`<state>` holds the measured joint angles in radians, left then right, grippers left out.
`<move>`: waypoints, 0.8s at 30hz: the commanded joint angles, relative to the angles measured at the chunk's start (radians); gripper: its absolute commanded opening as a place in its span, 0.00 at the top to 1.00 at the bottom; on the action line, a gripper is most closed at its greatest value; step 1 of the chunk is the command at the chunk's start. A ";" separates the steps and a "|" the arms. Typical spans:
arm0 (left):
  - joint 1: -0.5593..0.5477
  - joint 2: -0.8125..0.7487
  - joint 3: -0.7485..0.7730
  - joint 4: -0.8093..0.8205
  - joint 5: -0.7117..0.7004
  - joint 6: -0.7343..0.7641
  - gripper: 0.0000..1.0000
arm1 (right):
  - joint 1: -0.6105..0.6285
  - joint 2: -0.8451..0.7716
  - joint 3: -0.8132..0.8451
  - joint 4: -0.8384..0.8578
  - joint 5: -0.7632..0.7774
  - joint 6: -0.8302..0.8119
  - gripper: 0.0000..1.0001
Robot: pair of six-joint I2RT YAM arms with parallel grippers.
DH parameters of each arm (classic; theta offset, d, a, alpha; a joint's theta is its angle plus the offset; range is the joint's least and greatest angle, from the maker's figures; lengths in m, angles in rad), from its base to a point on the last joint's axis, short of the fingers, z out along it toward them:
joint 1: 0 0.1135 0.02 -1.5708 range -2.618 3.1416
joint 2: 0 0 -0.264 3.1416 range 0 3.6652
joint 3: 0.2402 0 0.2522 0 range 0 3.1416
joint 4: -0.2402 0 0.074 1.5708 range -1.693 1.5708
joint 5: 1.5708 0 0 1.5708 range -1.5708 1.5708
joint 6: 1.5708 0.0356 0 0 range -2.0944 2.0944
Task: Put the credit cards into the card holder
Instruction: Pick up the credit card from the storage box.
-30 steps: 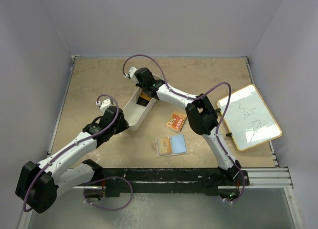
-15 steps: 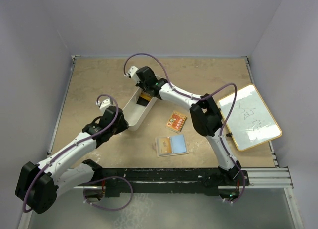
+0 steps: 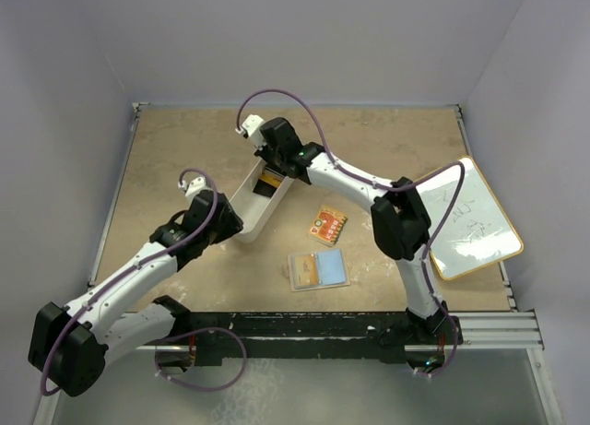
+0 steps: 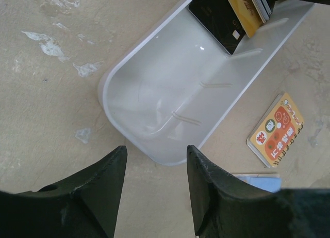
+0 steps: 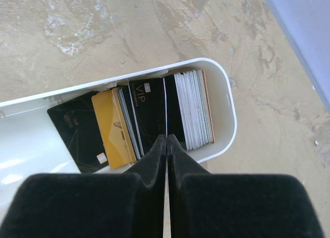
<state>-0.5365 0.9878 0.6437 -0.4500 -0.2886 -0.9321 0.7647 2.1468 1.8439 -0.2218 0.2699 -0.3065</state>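
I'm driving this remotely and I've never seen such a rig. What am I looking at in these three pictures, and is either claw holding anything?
These are two white robot arms, each ending in a two-finger gripper. The wide picture is from a camera fixed above and behind them; the other two are from a camera on each wrist, looking past its own fingers. On the table lie a white bin with the credit cards stacked at its far end, an orange patterned packet, the beige card holder and a whiteboard. The left gripper is open at the bin's near end, holding nothing. The right gripper is shut over the stack; the thin pale line pinched in it looks like one card seen edge-on.
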 commanded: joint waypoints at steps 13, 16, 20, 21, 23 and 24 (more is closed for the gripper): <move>0.006 -0.091 0.021 0.227 0.252 -0.095 0.40 | -0.005 -0.328 -0.238 0.010 -0.260 0.457 1.00; 0.006 -0.099 0.015 0.265 0.285 -0.123 0.41 | -0.007 -0.422 -0.339 0.033 -0.290 0.563 1.00; 0.006 -0.086 -0.009 0.345 0.367 -0.161 0.41 | -0.006 -0.555 -0.496 0.079 -0.341 0.688 1.00; 0.006 -0.082 -0.021 0.374 0.400 -0.174 0.41 | -0.007 -0.590 -0.541 0.094 -0.350 0.723 1.00; 0.005 -0.076 -0.056 0.450 0.476 -0.209 0.41 | -0.006 -0.656 -0.637 0.141 -0.373 0.789 1.00; 0.004 -0.078 -0.077 0.503 0.507 -0.229 0.41 | -0.006 -0.691 -0.682 0.161 -0.380 0.821 1.00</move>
<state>-0.5365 0.9066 0.6266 -0.1467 0.0555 -1.0805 0.7628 1.5867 1.2884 -0.1722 -0.0433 0.3252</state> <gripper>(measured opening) 0.589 0.004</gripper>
